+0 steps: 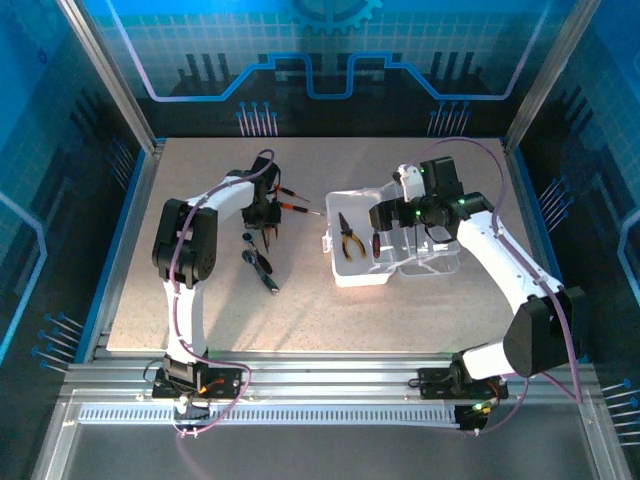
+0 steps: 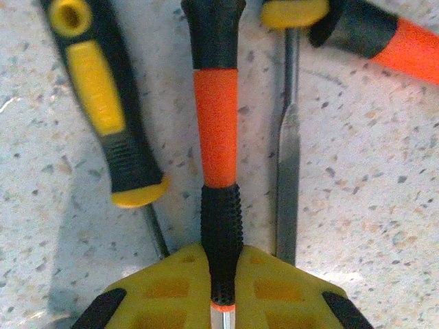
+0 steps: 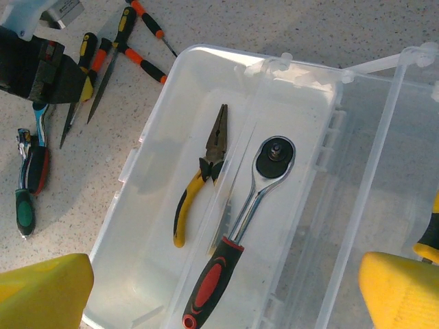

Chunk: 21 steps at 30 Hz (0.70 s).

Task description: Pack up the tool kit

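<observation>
My left gripper (image 2: 221, 291) is shut on the black knurled end of an orange-and-black screwdriver (image 2: 217, 123) that lies on the table. From above, the left gripper (image 1: 266, 218) stands over a small cluster of loose tools. The clear case (image 3: 171, 82) lies open, its lid (image 3: 384, 171) folded out to the right. Inside are yellow-handled pliers (image 3: 202, 171) and a red-and-black ratchet (image 3: 240, 240). The right gripper (image 3: 223, 281) hangs open above the case (image 1: 345, 275), its yellow fingers (image 3: 41, 291) wide apart with nothing between them.
A yellow-and-black screwdriver (image 2: 103, 103) and a flat metal blade (image 2: 288, 171) flank the held one, and another orange-and-black handle (image 2: 391, 41) lies at the upper right. A green-handled tool (image 3: 24, 205) and more small tools (image 1: 258, 265) lie left of the case.
</observation>
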{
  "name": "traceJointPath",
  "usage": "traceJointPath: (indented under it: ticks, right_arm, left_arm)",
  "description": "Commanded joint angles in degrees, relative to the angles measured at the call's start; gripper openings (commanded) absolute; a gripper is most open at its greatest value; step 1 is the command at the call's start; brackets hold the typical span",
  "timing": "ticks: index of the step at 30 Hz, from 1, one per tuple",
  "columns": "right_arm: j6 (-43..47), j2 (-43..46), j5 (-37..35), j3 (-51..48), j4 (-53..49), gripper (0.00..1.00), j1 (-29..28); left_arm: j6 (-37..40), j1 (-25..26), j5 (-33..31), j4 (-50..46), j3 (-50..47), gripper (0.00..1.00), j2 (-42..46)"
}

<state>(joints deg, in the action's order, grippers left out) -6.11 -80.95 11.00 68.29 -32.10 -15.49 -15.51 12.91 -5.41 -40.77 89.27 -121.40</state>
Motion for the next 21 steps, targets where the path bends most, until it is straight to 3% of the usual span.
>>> traceJointPath:
  ticks: [1, 12, 21]
  right_arm:
    - [0.7, 1.4, 0.9, -0.4, 0.0, 1.00, -0.5]
    - [0.4, 1.5, 1.4, -0.3, 0.0, 1.00, -0.5]
    - [-2.6, 0.1, 6.7, 0.9, 3.0, 1.00, -3.0]
  left_arm:
    - [-0.5, -0.2, -0.8, -3.7, -0.9, 0.05, 3.8]
    - [-0.5, -0.2, 5.3, -1.2, -1.1, 0.02, 11.9]
    - [-5.8, 3.1, 23.5, 10.9, -4.7, 0.00, 20.0]
